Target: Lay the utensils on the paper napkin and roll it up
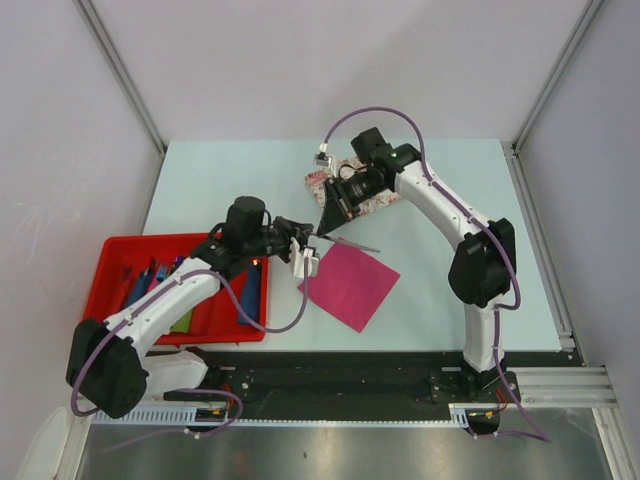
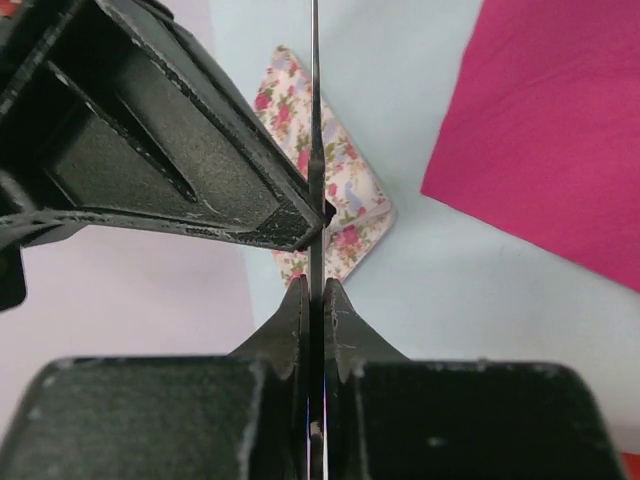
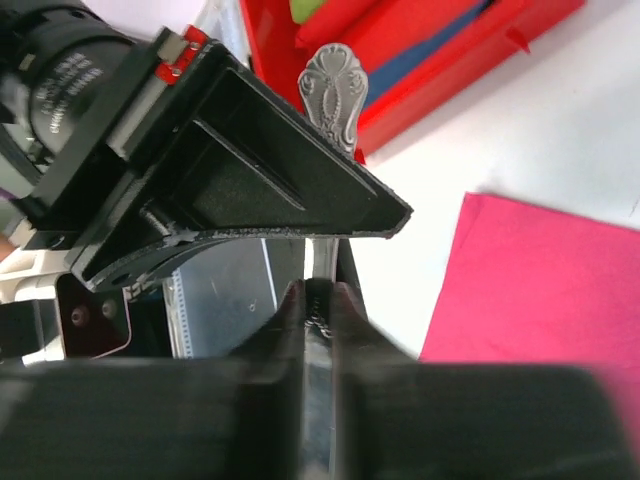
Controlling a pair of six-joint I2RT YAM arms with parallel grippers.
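Presently, item by item, from the tips outward.

1. Left claw: fingers together, clamped on the thin edge of a utensil that ran straight up between them.
2. Right claw: also clamped on that same utensil. Its patterned handle end stood out beyond my fingers, towards the red tray. My two claws met tip to tip on the one piece, held off the table.
3. Napkin: pink, flat and unrolled, just beside the held utensil and below it in the overhead view. I saw nothing lying on it.
4. Progress, as I judged it: early. One utensil was up and in hand, none was on the napkin, and the rolling was not begun. I could not see any other utensils.
5. Floral mat: beyond the napkin, partly under my right arm.
6. Red tray: left of the napkin, holding a blue roll and other coloured ones, none of them part of the job.
7. Obstructions: my own claws crowded each other. I judged one had to let go before the piece could go down. The tray wall sat near the napkin's left corner.
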